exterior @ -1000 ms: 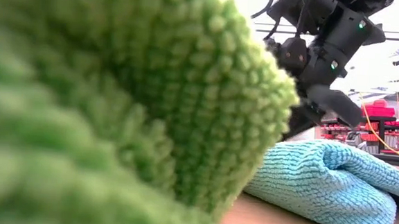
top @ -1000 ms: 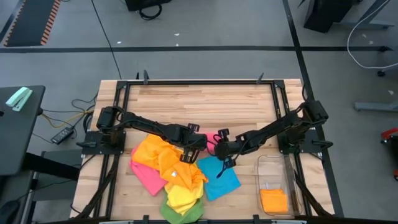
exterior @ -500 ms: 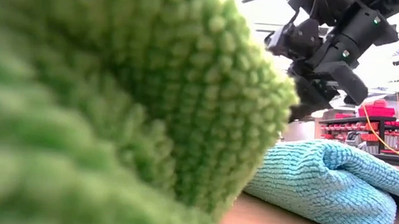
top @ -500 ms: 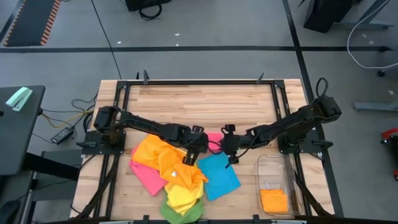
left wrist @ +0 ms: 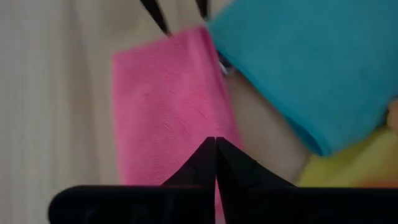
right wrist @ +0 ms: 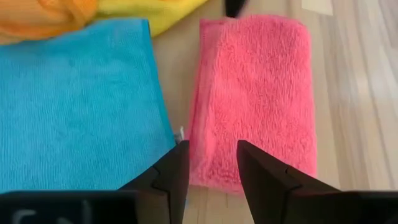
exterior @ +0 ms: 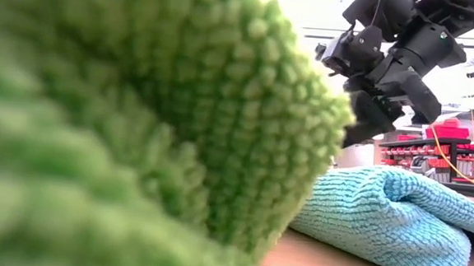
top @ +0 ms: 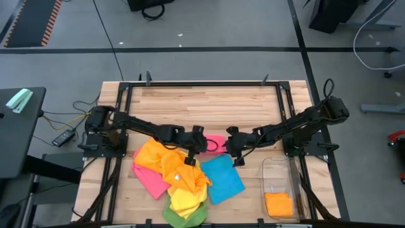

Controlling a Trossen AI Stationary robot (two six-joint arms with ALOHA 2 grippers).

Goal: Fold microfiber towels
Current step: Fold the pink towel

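Low view, green towel [exterior: 139, 119] hides pile

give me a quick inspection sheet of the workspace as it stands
surface: wooden table in a black frame, far half bare.
job's things: folded pink towel lies flat between the claws; blue towel beside it; loose heap of orange towel, a second pink towel, yellow towel and green towel at the near edge.
clutter: clear bin at the right, holding a folded orange cloth.
grippers: left claw shut, empty, over the folded pink towel; right claw open, empty, over the same towel's edge.
cables: wires on the floor left of the table.
surroundings: grey floor; side stand with a pale green object.
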